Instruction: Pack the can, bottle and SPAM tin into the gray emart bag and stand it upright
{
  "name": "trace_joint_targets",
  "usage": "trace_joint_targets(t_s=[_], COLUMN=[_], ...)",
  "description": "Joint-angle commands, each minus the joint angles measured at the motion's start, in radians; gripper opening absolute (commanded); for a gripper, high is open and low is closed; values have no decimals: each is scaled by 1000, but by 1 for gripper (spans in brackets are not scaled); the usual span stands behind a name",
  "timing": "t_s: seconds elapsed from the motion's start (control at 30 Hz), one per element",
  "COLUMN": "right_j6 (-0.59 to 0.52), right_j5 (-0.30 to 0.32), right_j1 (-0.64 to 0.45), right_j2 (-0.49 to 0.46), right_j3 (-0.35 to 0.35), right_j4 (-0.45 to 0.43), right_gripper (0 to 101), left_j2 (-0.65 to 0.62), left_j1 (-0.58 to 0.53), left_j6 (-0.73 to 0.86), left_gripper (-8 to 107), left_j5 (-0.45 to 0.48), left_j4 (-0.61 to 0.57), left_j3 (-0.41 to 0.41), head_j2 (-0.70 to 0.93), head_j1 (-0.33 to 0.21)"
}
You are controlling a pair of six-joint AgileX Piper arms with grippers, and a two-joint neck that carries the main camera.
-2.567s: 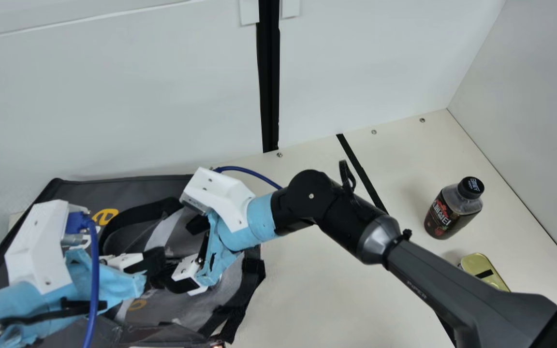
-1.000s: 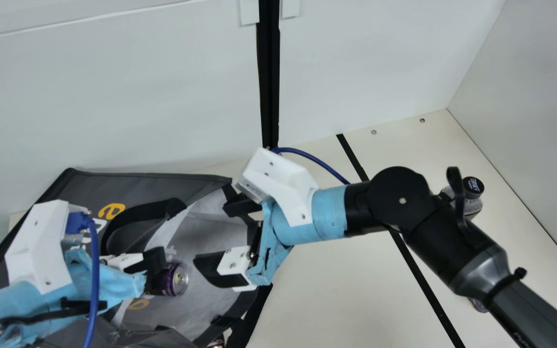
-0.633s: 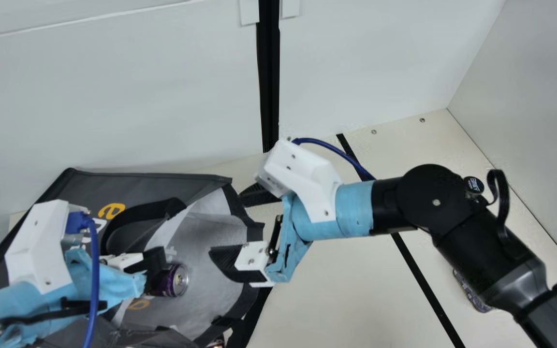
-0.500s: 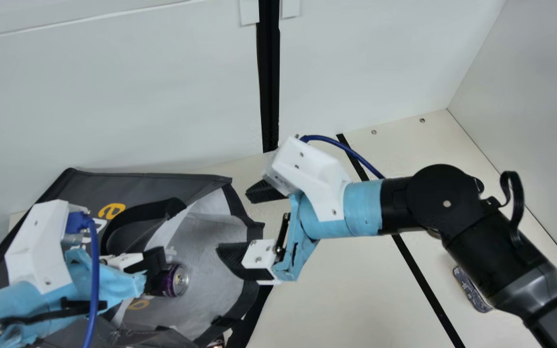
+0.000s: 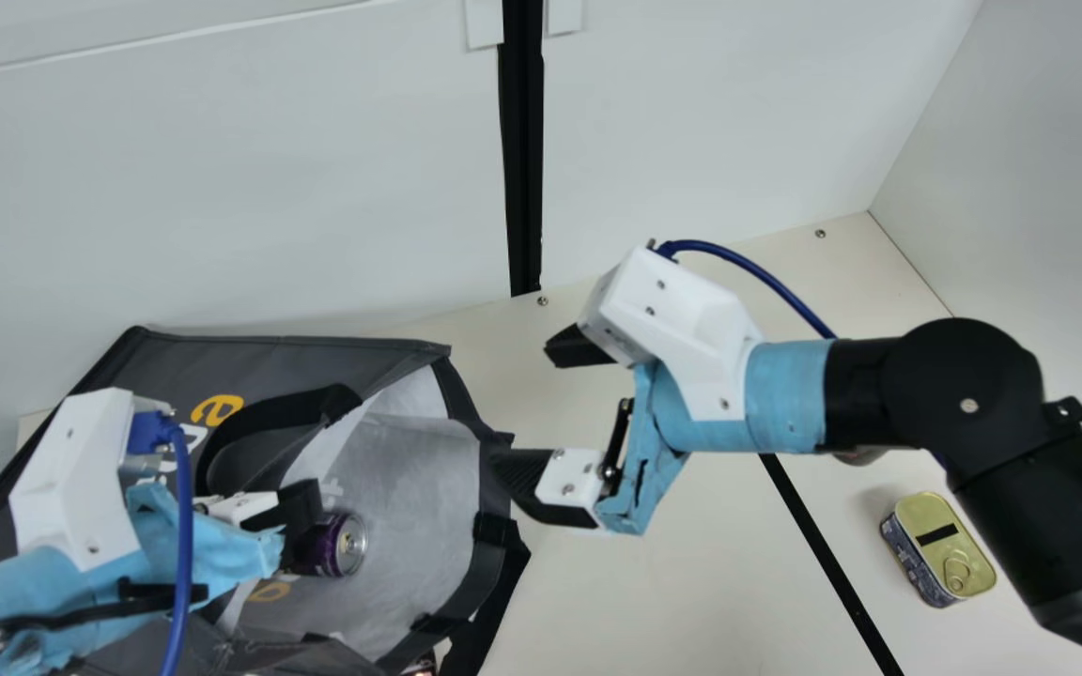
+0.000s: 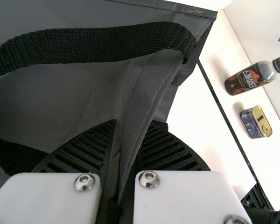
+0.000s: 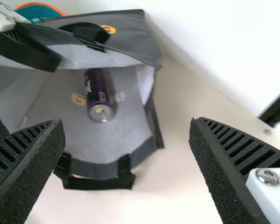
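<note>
The gray emart bag (image 5: pixel 259 357) lies on its side at the main view's left, mouth toward the right. Inside rests the purple can (image 5: pixel 339 545), also in the right wrist view (image 7: pixel 98 95). My left gripper (image 5: pixel 308 514) holds the bag's upper mouth edge; in the left wrist view the left gripper (image 6: pixel 135 128) pinches the gray fabric. Just outside the mouth is my right gripper (image 5: pixel 530 408), open; between the right gripper's fingers (image 7: pixel 126 126) there is nothing. The SPAM tin (image 5: pixel 945 549) sits at the right. The bottle (image 6: pixel 246 80) stands near it, mostly behind my right arm in the main view.
A black strip (image 5: pixel 818 545) crosses the table between bag and tin. White walls rise at the back and right, with a black post (image 5: pixel 524 188). An orange-rimmed teal object (image 7: pixel 39 13) is behind the bag in the right wrist view.
My right gripper has come out of the bag's mouth and moved right, its fingers now apart. The can has come into sight inside, and the bag's mouth is spread wider. My left arm has stayed still.
</note>
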Motion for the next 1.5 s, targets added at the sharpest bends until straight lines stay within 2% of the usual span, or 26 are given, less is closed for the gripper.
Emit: trace_joint_targets(t_s=[0.0,0.5,0.83,1.17,1.47], right_j6=[-5,-47,-24,92,287], right_j5=[15,136,159,154,129], right_j1=[-31,-262,-385,-447,-427], right_j2=[-8,-55,-79,-105,-147], right_j3=[-3,-43,-73,-115,-134], right_j4=[-10,-47,-105,-222,-406], right_gripper=[95,95,95,95,95], left_j2=[0,0,0,0,0], left_j1=[0,0,0,0,0], left_j6=[0,0,0,0,0], left_gripper=[-8,-8,-8,-8,-8], left_j5=[0,0,0,0,0], left_j4=[0,0,0,0,0], left_j3=[0,0,0,0,0], head_j2=[-2,-2,-2,-2,-2], head_j1=[-23,-23,-23,-23,-23])
